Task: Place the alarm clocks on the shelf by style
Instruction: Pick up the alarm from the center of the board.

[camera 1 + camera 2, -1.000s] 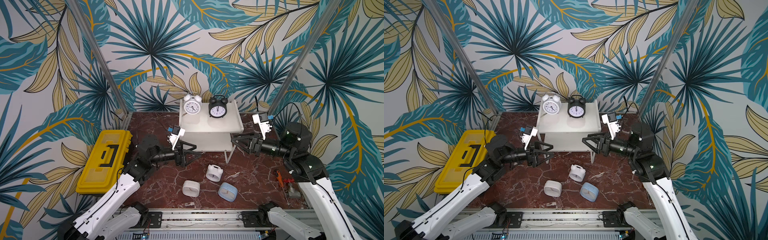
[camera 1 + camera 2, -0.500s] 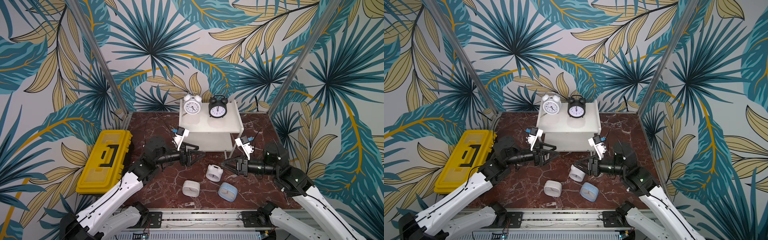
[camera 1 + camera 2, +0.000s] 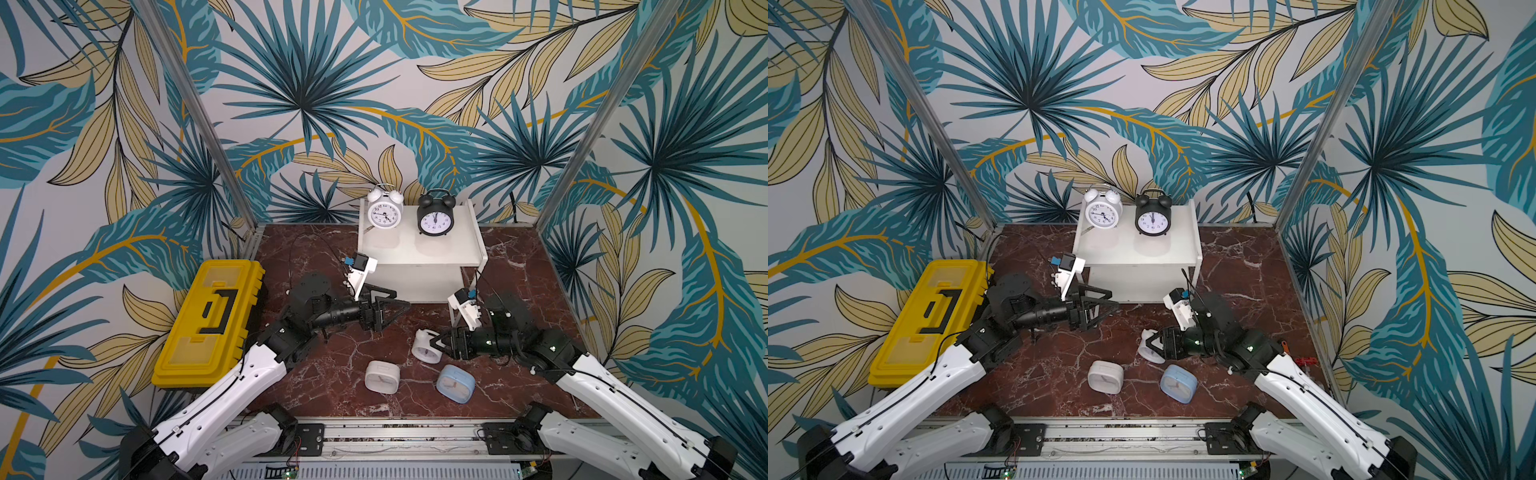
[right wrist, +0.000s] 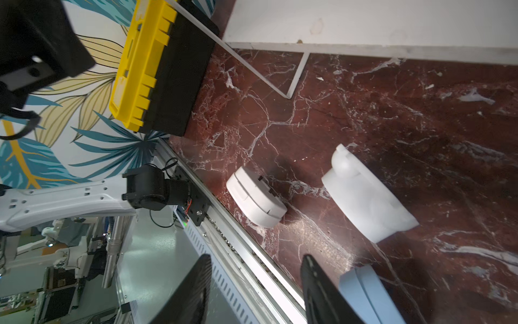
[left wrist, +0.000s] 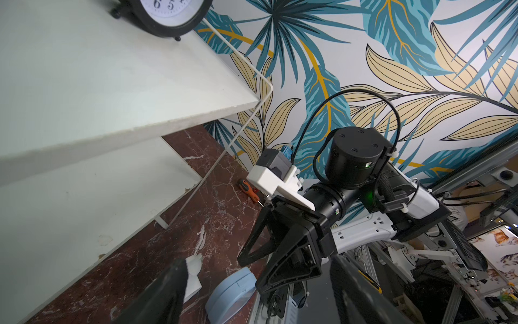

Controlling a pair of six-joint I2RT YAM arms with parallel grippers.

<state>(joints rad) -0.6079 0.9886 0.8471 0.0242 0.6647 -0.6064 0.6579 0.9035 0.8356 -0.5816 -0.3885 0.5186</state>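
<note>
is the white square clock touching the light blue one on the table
Apart. Both top views show the white square clock and the light-blue clock lying with a clear strip of red marble table between them.

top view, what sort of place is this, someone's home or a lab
Likely a robot lab cell, not a home: leaf-print backdrop panels, two robot arms on a metal rail, and a marble-look tabletop.
</note>
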